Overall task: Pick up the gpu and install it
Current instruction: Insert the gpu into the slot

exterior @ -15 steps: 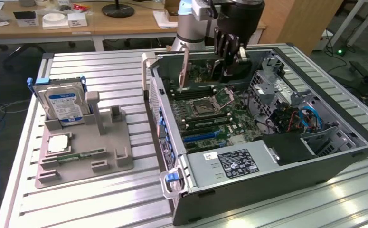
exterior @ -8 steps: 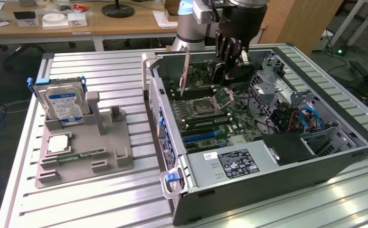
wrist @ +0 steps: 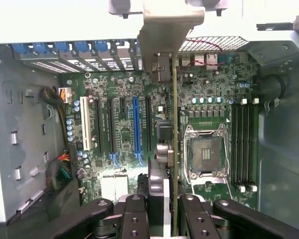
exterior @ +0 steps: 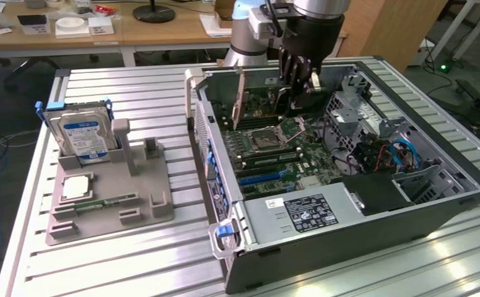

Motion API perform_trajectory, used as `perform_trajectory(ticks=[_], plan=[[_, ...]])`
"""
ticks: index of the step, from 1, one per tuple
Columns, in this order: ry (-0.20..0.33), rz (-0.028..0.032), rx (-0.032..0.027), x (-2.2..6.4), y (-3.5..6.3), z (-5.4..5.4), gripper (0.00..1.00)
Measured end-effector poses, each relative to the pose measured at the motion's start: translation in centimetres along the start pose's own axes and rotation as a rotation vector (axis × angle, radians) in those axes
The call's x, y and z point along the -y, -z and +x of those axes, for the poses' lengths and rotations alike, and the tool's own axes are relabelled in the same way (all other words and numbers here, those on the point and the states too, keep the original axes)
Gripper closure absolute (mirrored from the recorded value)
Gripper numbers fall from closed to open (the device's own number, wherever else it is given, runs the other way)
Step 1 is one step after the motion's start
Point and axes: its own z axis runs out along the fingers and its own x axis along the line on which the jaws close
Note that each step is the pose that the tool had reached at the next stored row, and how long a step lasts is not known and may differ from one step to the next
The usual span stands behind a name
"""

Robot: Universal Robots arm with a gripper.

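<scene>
My gripper (exterior: 299, 77) reaches down into the open computer case (exterior: 438, 210) and is shut on the gpu (exterior: 261, 102). The card hangs upright over the motherboard (exterior: 264, 148), its metal bracket toward the case's rear wall. In the wrist view the gpu (wrist: 175, 129) shows edge-on as a thin green board with a black cooler on one face, clamped between my two black fingers (wrist: 135, 216). Its silver bracket (wrist: 169, 30) sits at the far end. The card hovers between the long blue slot (wrist: 136, 124) and the processor socket (wrist: 205, 154), apart from the board.
A grey holder tray (exterior: 111, 204) lies on the slatted table at the exterior view's left, with a blue-labelled hard drive (exterior: 78, 133) standing in it and a memory stick (exterior: 108, 201) lying flat. The case's power supply (exterior: 301, 213) and drive cage (exterior: 360, 111) flank the motherboard.
</scene>
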Motion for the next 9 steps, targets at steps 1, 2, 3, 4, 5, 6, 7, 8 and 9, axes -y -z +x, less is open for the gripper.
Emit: perform_trajectory(ticks=[1, 2, 3, 4, 5, 6, 7, 8, 9], plan=[[0.0, 0.0, 0.0, -0.01, -0.18, 0.0, 0.72], [0.0, 0.0, -0.0001, -0.02, -0.36, 0.0, 0.72], [0.0, 0.0, -0.0001, -0.02, -0.53, 0.0, 0.72], [0.0, 0.0, -0.0001, -0.03, -0.72, 0.0, 0.72], [0.0, 0.0, -0.0001, -0.04, -0.9, 0.0, 0.72], [0.0, -0.0001, -0.0001, -0.05, -1.07, 0.0, 0.72], [0.0, -0.0001, -0.0002, -0.06, -1.27, 0.1, 0.72], [0.0, 0.0, -0.0001, -0.07, -1.45, 0.1, 0.72], [0.0, 0.0, -0.0001, -0.1, -1.63, 0.1, 0.72]])
